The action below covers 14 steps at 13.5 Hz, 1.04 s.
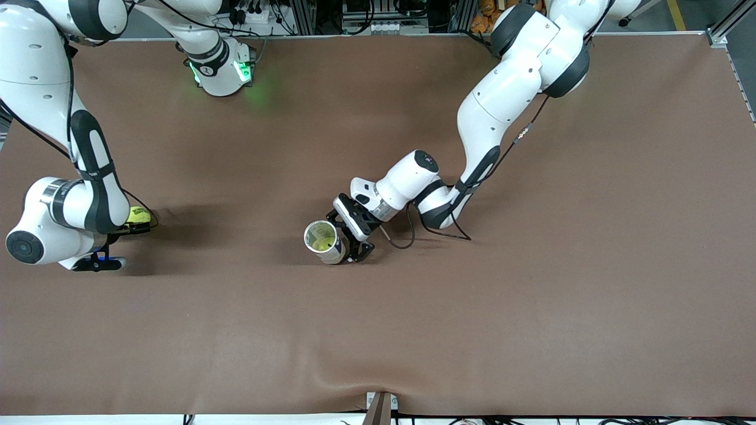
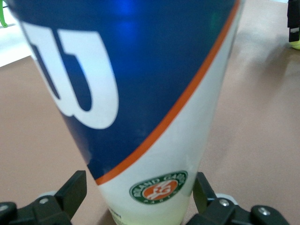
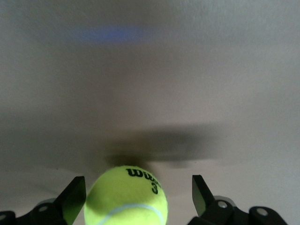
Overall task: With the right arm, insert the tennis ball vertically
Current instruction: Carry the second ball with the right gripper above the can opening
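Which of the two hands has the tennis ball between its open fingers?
The right hand: the tennis ball sits between its fingers. The left hand stands around the can instead.

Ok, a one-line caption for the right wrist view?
Open right gripper straddling a yellow Wilson tennis ball on the brown table, jaws not yet closed.

Even overhead light on a brown table [image 1: 531,307]; soft arm shadows. Green glow at one arm base [image 1: 221,71]. Wrist views are blurred close up; tennis ball [image 3: 126,197] casts a smeared shadow.
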Tool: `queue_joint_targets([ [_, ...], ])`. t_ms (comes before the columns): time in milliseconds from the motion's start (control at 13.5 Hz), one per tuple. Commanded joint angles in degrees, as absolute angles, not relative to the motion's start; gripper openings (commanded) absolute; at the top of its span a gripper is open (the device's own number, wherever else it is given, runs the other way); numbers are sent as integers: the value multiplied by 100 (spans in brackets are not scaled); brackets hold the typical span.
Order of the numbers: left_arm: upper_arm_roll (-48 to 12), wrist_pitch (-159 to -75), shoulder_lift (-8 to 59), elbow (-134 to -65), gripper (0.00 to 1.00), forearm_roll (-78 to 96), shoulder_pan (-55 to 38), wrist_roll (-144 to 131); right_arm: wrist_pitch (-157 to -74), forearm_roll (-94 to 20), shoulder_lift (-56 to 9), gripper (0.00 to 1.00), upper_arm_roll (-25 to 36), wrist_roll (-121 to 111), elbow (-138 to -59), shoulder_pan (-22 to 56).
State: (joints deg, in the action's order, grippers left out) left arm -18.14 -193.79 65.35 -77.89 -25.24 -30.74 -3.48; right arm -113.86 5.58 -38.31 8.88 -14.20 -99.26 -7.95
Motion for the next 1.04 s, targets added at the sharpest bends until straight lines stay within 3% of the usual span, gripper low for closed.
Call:
queue_joint_targets([
  [0,-1767,-19424,6416,-7866,100,-2540,-3059,-378,-11216,694,-3692,100,765,-1477,-10133,-905],
  [370,-1767,-19424,6434,-7875,100,-2540,-3076,-360,-10881,694,-3656,100,765,-1477,-10142,-888],
  [444,-1767,-19424,6425,-7875,100,-2540,-3085,-360,-10846,694,-3656,93,765,-1477,-10134,-879],
  [518,-1767,-19424,6442,-7875,100,-2540,-3094,-360,-10846,694,-3656,61,765,-1477,-10125,-879],
  [592,-1767,-19424,6451,-7875,100,-2540,-3102,-360,-10846,694,-3656,38,765,-1494,-10108,-896],
  [666,-1775,-19424,6469,-7875,100,-2531,-3129,-360,-10846,677,-3639,23,756,-1590,-10064,-905],
  [814,-1767,-19459,6478,-7875,100,-2531,-3138,-360,-10767,633,-3569,3,747,-1687,-9758,-870],
  [962,-1767,-19459,6478,-7884,100,-2540,-3120,-352,-10146,615,-3568,0,721,-1766,-9118,-888],
])
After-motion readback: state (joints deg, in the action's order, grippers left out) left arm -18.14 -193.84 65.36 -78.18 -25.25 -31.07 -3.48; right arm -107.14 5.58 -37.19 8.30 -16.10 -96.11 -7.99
